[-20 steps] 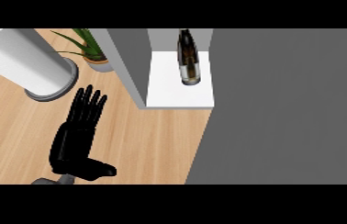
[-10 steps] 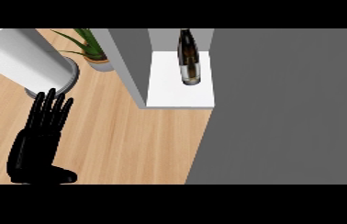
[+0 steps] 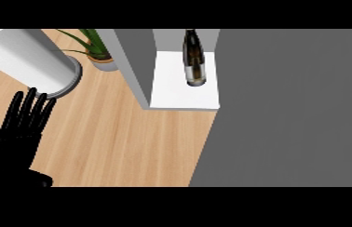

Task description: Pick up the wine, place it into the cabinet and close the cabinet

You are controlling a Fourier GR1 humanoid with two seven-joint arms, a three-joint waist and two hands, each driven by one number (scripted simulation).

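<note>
The left hand (image 3: pixel 21 135) shows at the view's left edge, over the wooden floor (image 3: pixel 124 142), black and flat with its fingers (image 3: pixel 30 107) straight, close together and pointing away from the robot. It is fully extended and has hold of nothing. The right hand shows nowhere in the view. Just beyond the fingertips stands a large white cylinder (image 3: pixel 34 58), its rounded base near them, though whether they touch cannot be told. Farther out from the hand and a little to its right sits a small potted plant (image 3: pixel 98 51) with long green leaves, beside the cylinder. The wine bottle (image 3: pixel 194 58) is well apart from the hand, far off to its right and ahead of it. The bottle is dark and stands upright inside the cabinet (image 3: pixel 182 98), on the white floor, towards the back. A grey upright panel (image 3: pixel 134 63) lies between the hand and the bottle, along the near left side of that white floor. Beyond the bottle, farthest from the hand, a broad plain grey surface (image 3: pixel 282 110) fills the view's right side, and the cabinet's front stands open.
</note>
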